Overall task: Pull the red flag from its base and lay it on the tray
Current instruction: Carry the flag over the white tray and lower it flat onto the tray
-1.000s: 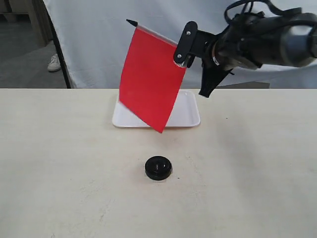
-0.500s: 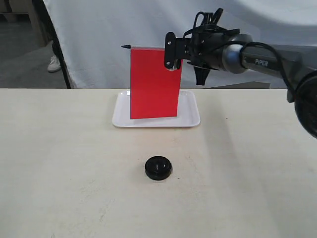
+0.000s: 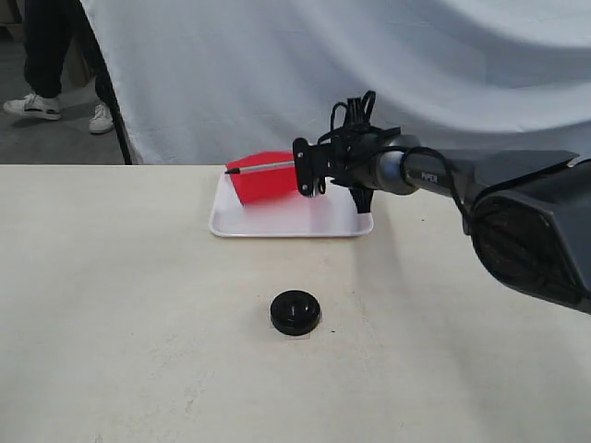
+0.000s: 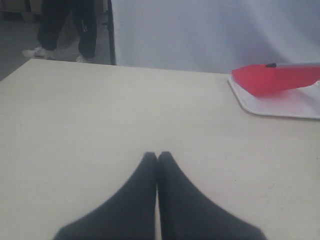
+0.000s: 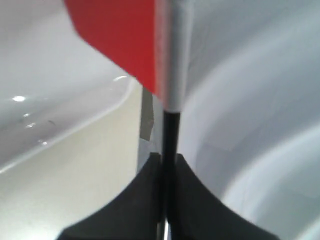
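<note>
This is probably a robotics lab or test room. A broad, plain pale table (image 3: 111, 351) serves as the work surface, with a dark robot arm (image 3: 517, 212) reaching in from three o'clock. Behind the table, from eleven round to two o'clock, hangs a white cloth backdrop (image 3: 462, 74), draped in loose folds like a screen. A dark slanting stand pole (image 3: 115, 125) marks its ten o'clock edge. Beyond that is grey floor (image 3: 55, 138), where a person (image 3: 42, 46) in dark trousers and white shoes stands.
</note>
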Robot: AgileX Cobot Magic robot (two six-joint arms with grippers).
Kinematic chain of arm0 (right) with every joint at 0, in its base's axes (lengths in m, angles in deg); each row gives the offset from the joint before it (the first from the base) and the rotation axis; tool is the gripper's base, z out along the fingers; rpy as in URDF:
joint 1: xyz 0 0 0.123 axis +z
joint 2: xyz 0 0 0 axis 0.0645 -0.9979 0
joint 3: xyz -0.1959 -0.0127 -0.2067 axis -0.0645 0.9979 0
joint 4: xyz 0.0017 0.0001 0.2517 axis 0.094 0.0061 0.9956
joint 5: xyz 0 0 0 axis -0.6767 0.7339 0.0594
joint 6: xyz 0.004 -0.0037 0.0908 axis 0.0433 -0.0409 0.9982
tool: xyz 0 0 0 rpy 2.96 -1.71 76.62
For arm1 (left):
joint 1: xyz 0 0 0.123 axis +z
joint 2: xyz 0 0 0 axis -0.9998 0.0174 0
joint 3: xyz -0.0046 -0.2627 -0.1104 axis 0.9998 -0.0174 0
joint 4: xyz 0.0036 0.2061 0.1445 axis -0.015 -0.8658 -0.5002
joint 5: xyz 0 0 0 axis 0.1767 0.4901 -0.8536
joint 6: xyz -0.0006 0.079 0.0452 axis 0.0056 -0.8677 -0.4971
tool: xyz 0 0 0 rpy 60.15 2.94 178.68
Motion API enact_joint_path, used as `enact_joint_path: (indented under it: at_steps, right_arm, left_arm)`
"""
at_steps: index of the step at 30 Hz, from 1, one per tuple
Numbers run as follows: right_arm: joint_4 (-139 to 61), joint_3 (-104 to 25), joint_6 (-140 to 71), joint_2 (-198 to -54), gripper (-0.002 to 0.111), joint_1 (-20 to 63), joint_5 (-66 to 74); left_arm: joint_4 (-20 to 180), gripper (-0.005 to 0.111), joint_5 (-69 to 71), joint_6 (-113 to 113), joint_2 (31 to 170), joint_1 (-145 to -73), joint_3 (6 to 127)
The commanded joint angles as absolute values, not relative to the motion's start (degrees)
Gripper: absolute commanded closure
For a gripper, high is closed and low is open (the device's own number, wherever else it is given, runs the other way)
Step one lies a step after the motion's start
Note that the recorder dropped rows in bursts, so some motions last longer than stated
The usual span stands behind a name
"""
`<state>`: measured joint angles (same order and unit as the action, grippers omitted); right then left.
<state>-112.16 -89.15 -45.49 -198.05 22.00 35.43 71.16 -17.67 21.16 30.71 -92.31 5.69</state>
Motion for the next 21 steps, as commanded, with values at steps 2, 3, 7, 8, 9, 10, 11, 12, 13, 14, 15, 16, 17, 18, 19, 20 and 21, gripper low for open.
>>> enact_joint_path:
  at_steps: [2,3,7,8,9,10,11,12,13,14,15,16,17,18,19,20,21]
  right_arm:
    - [-106.0,-89.4,-50.6,-200.0,0.109,22.4,37.2]
    - [-102.6,-89.4,-53.6,-200.0,0.109,22.5,37.2]
    - [-93.3,-89.9,-60.9,-200.0,0.109,22.5,39.0]
    - [-91.6,-89.9,-62.3,-200.0,0.109,22.5,39.3]
    - [-89.6,-89.9,-64.2,-200.0,0.109,22.5,39.8]
    - [-88.0,-89.9,-65.4,-200.0,0.109,22.4,40.2]
    - [-87.1,-89.9,-65.5,-200.0,0.109,22.4,40.3]
    - [-86.9,-89.9,-65.3,-200.0,0.109,22.4,40.3]
    - [-86.9,-89.9,-64.8,-200.0,0.109,22.4,40.3]
    - [-86.9,-89.9,-64.4,-200.0,0.109,22.4,40.2]
    - [-86.9,-89.9,-63.8,-200.0,0.109,22.4,40.2]
    - [-86.9,-89.9,-63.5,-200.0,0.109,22.4,40.2]
    - [-86.9,-89.9,-63.1,-200.0,0.108,22.4,40.2]
    - [-86.9,-89.9,-62.9,-200.0,0.104,22.4,40.2]
    - [-86.7,-89.9,-62.8,-200.0,0.1,22.4,40.0]
    - [-86.7,-89.9,-62.7,-200.0,0.094,22.4,40.0]
    - [-86.7,-89.9,-62.3,-200.0,0.084,22.4,40.0]
  left_arm:
    - [71.2,0.107,-17.4,20.9,30.6,-92.5,5.6]
    - [71.2,0.107,-17.4,20.9,30.6,-92.5,5.6]
    - [71.2,0.107,-17.4,20.9,30.6,-92.5,5.6]
    - [71.2,0.107,-17.4,20.9,30.6,-92.5,5.6]
    - [71.2,0.107,-17.4,20.9,30.6,-92.5,5.6]
    - [71.2,0.107,-17.4,20.9,30.6,-92.5,5.6]
    - [71.2,0.107,-17.4,20.9,30.6,-92.5,5.6]
    - [71.2,0.107,-17.4,20.9,30.6,-92.5,5.6]
    - [71.2,0.107,-17.4,20.9,30.6,-92.5,5.6]
    - [71.2,0.107,-17.4,20.9,30.6,-92.5,5.6]
    - [71.2,0.107,-17.4,20.9,30.6,-92.5,5.6]
    - [71.2,0.107,-17.4,20.9,30.6,-92.5,5.6]
    - [71.2,0.107,-17.4,20.9,30.6,-92.5,5.6]
    - [71.2,0.107,-17.4,20.9,30.6,-92.5,5.6]
    - [71.2,0.107,-17.4,20.9,30.6,-92.5,5.6]
    - [71.2,0.107,-17.4,20.9,30.6,-92.5,5.6]
    - [71.2,0.107,-17.4,20.9,30.6,-92.5,5.6]
